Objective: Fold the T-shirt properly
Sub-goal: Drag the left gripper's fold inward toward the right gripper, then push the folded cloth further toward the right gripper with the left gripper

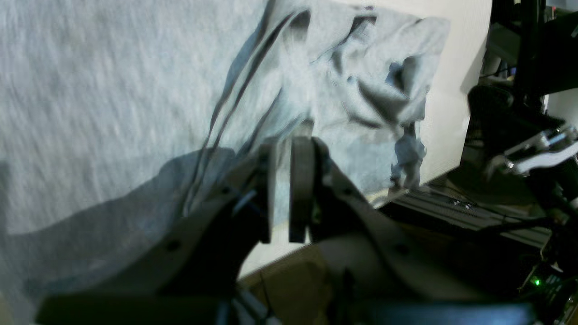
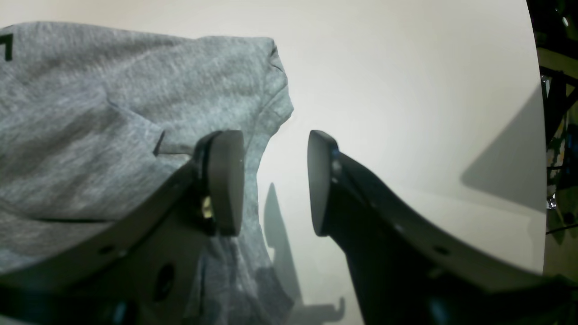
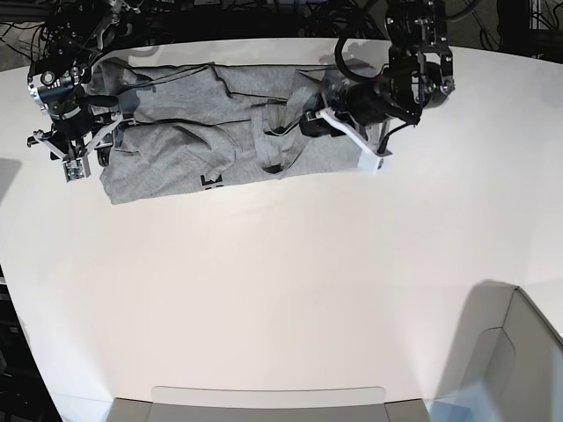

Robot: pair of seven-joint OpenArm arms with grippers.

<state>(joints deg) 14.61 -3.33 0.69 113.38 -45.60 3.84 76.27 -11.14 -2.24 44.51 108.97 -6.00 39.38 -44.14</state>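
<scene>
The heather-grey T-shirt lies as a long rumpled band along the table's far edge, with a bit of black lettering showing at its front hem. My left gripper is above the band's right part. In the left wrist view its jaws stand almost together, with a strip of grey T-shirt cloth below them. My right gripper hovers at the band's left end. It is open: one finger sits over the T-shirt edge and the other over bare table.
The white table stretches toward the front. A grey bin stands at the front right corner and a flat tray at the front edge. Dark cabling and frames lie beyond the table's far edge.
</scene>
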